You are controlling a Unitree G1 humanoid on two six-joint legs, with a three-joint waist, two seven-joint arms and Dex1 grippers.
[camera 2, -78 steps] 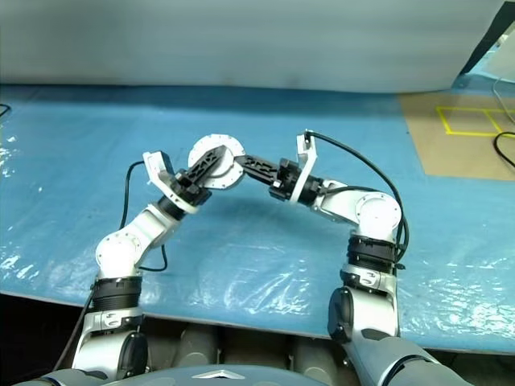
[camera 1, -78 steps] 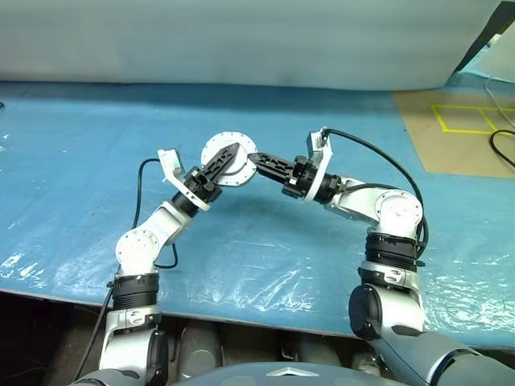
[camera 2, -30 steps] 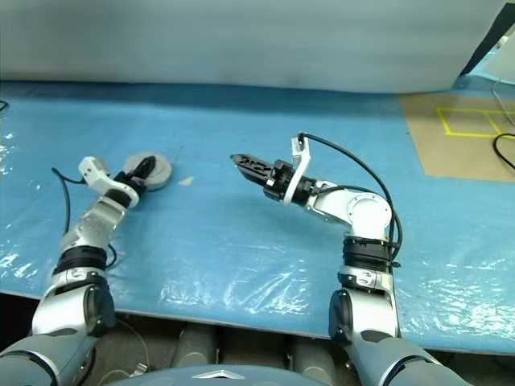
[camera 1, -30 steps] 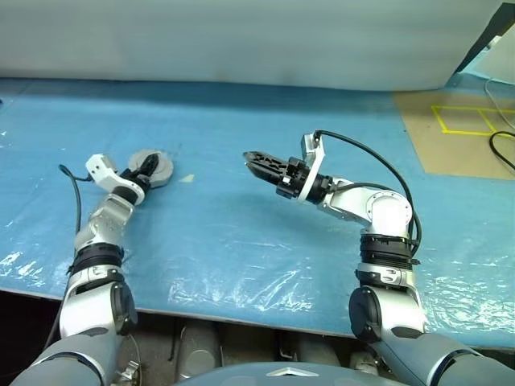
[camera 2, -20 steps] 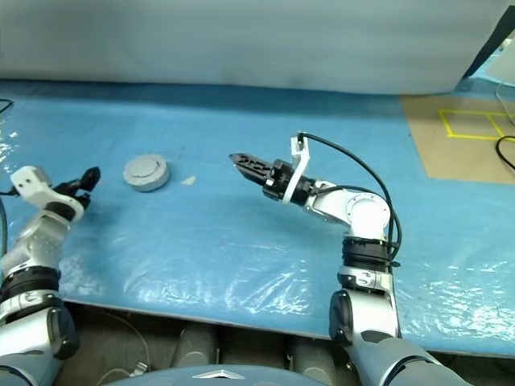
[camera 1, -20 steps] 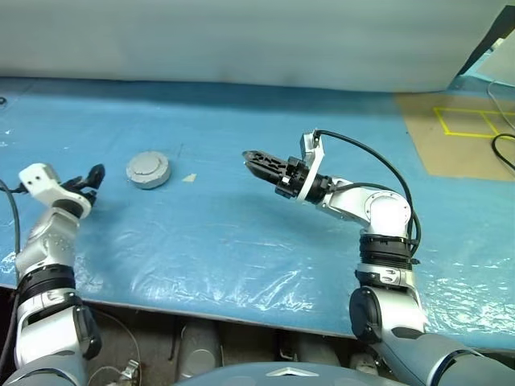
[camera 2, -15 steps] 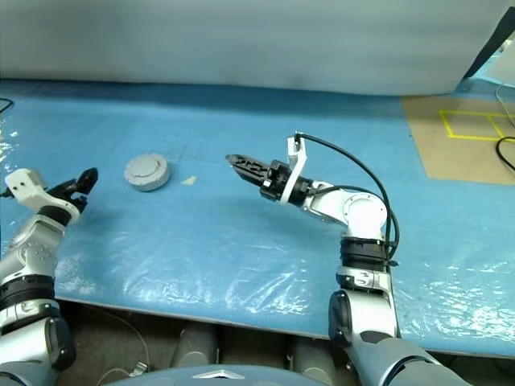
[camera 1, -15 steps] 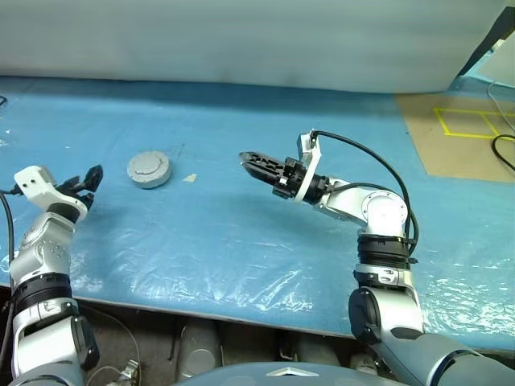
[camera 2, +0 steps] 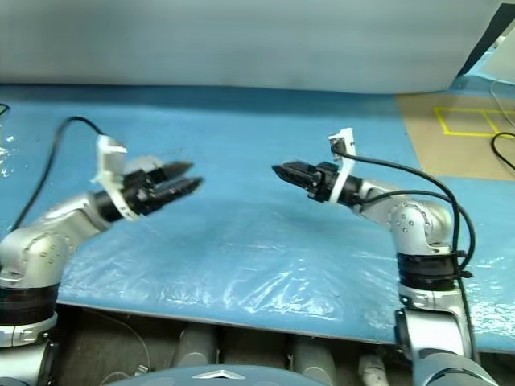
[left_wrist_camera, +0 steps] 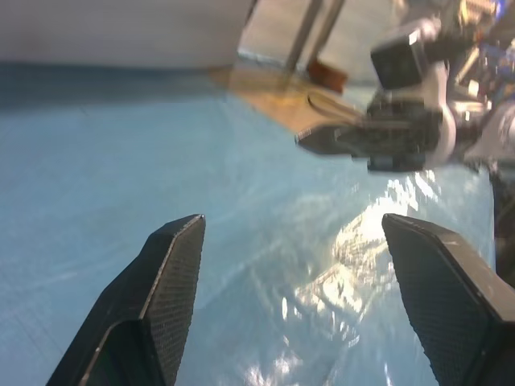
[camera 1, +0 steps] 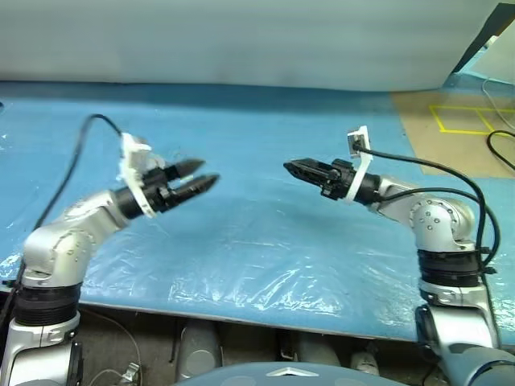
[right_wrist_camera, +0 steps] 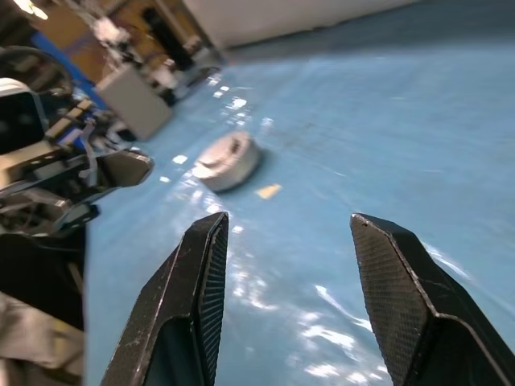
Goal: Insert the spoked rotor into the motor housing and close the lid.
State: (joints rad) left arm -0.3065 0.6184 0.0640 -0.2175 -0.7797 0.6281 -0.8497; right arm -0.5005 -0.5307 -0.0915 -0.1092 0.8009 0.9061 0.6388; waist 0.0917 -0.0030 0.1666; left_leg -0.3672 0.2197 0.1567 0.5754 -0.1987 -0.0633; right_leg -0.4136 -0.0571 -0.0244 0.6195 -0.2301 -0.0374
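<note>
The motor housing [right_wrist_camera: 228,161] is a short round grey piece resting on the blue sheet, with the pale grey lid [right_wrist_camera: 221,153] lying flat on top of it. In the eye views my left hand covers it. The spoked rotor is hidden. My left gripper [camera 1: 208,171] hangs above the sheet, pointing right, open and empty. My right gripper [camera 1: 287,167] faces it from the right across a wide gap. Its two fingers [right_wrist_camera: 193,297] stand apart with nothing between them, and the housing lies far ahead of them.
A small tan scrap [right_wrist_camera: 268,190] lies beside the housing. The blue plastic-covered table [camera 1: 257,241] runs to a front edge near me. A brown floor patch with yellow tape [camera 1: 463,121] is at the back right. A pale wall [camera 1: 241,40] closes the back.
My left arm has swung in from the far left and turned to point right, now covering the housing in the eye views. My right gripper has shifted right and rolled.
</note>
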